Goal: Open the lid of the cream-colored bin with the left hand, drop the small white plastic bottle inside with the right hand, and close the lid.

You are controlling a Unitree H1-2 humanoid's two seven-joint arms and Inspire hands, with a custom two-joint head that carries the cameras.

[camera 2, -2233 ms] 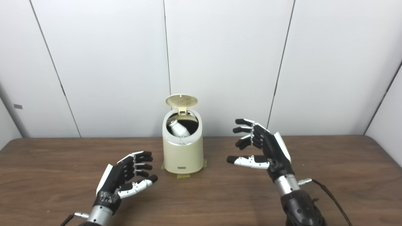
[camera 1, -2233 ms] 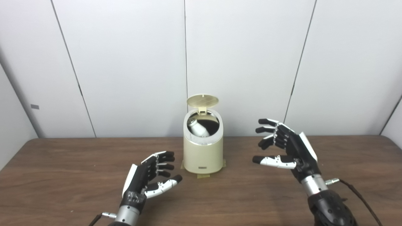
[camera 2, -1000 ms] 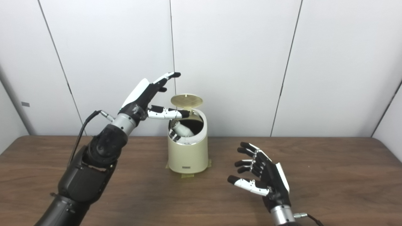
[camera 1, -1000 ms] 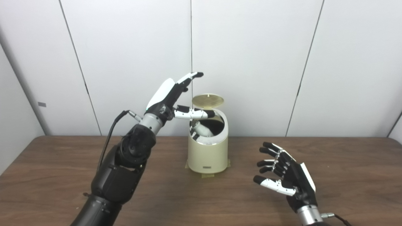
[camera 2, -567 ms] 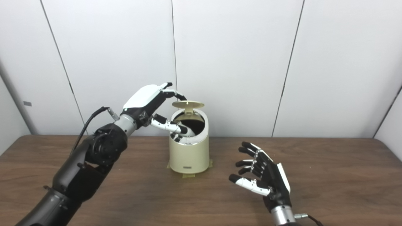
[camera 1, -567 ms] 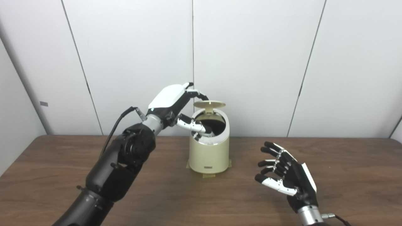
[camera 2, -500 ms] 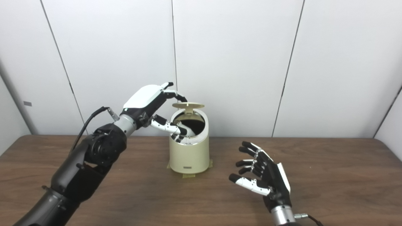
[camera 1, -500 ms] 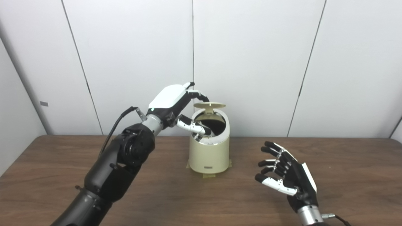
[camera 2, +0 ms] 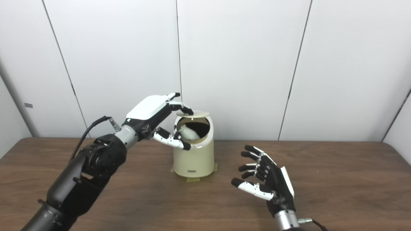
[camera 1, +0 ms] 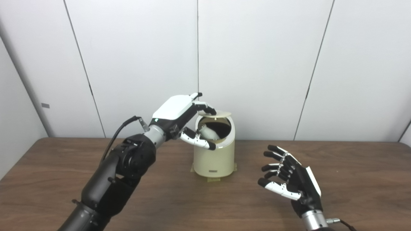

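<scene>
left hand (camera 1: 179, 110) spread, fingertips (camera 1: 210, 110) on the nearly flat lid (camera 1: 218, 113) of the cream bin (camera 1: 213, 157), white bottle (camera 1: 208, 132) lying inside; right hand (camera 1: 293, 184) open, empty; the hinged lid looks light, likely best pressed near its front edge

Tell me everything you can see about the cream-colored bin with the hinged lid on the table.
The cream-colored bin is a small rounded plastic-looking cylinder with a slanted white top ring, standing upright on tape patches at the middle of the wooden table. A small dark label sits low on its front. Its round lid, hinged at the back, is tipped nearly flat above the opening, not yet shut. The left hand has fingertips on the lid's near edge and its thumb by the rim. The small white plastic bottle leans inside.
</scene>
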